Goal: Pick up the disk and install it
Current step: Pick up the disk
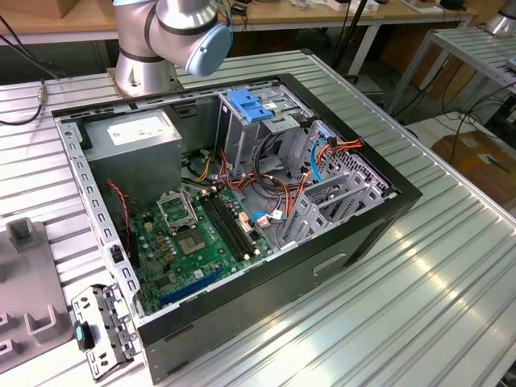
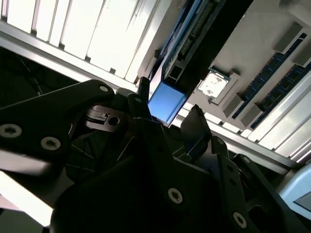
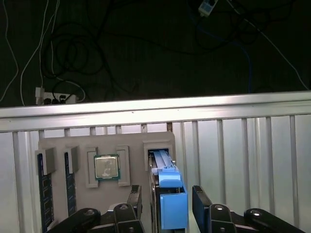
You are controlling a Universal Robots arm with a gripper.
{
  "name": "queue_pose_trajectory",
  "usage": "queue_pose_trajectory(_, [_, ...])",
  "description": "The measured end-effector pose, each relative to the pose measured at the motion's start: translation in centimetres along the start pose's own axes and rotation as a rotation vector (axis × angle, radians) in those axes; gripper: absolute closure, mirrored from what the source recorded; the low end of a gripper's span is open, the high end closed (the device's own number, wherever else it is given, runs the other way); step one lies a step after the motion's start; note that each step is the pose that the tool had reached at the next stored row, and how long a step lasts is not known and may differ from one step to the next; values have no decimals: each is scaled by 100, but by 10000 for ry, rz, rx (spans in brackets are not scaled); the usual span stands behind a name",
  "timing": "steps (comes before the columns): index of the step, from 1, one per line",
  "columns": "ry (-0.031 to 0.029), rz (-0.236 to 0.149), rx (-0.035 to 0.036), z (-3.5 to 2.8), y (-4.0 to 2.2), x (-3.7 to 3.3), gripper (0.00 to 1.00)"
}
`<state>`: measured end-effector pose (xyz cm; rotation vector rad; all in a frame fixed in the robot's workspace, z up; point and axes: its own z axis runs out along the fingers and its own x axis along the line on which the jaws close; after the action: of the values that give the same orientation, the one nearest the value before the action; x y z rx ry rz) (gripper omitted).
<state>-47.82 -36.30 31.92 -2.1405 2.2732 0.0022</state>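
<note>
Pincer [image 3: 167,190]: spread, one finger on each side of the disk's blue carrier in both wrist views; whether it touches, cannot tell.
Disk [image 3: 171,208]: stands on edge in a slot of the grey tray [image 3: 131,141] on the table [image 3: 243,145].
Tray neighbours: processor chip [image 3: 106,167] beside the disk slot; memory modules [image 3: 44,194] beyond it.
Computer case [image 1: 322,266]: lid off on the table in the exterior view, arm base [image 1: 145,68] behind it.

Bright light gleams on the ribbed aluminium table [image 1: 427,266], with a wooden workbench [image 1: 32,28] beyond, and a second metal table [image 1: 472,44] and cardboard box [image 1: 484,161] toward the exterior view's right.
</note>
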Motion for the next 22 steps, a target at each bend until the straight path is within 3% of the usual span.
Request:
queue_pose_trajectory(4, [-1, -85, -2, 78, 1, -3, 46])
queue_pose_trajectory(6, [-2, -169, -13, 149, 2, -2, 46])
queue_pose_trajectory(9, [1, -213, -73, 221, 3, 1, 46])
queue_pose_trajectory(13, [4, -213, -113, 225, 3, 1, 46])
queue_pose_trajectory(22, [9, -266, -96, 250, -1, 2, 46])
